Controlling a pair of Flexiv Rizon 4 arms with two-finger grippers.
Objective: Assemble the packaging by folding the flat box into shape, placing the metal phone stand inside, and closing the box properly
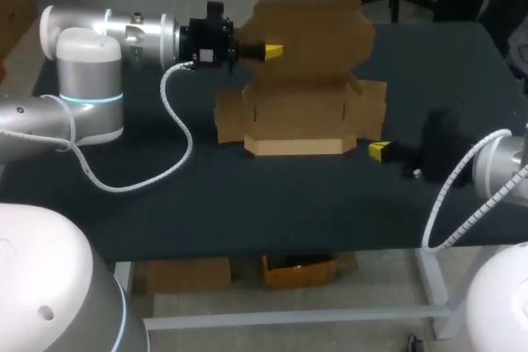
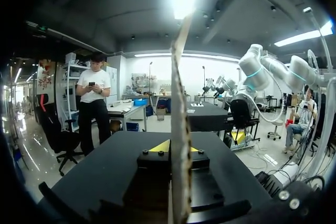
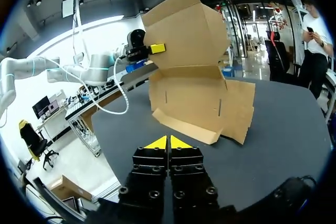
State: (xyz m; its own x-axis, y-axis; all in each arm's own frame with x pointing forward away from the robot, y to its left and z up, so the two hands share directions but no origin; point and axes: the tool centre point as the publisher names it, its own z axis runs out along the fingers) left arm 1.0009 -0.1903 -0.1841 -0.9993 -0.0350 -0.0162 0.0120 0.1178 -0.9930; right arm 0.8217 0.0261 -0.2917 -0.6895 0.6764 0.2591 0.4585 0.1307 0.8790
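Your left gripper (image 1: 273, 51): pinches the raised lid (image 1: 318, 30) of the brown cardboard box (image 1: 301, 117).
Your right gripper (image 3: 168, 142): fingers pressed together, holding nothing, near the box.

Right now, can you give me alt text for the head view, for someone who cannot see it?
The left hand holds up the raised lid flap of a half-folded cardboard box in the middle of a dark table. The right hand, shut and empty, sits by the box's front right corner.
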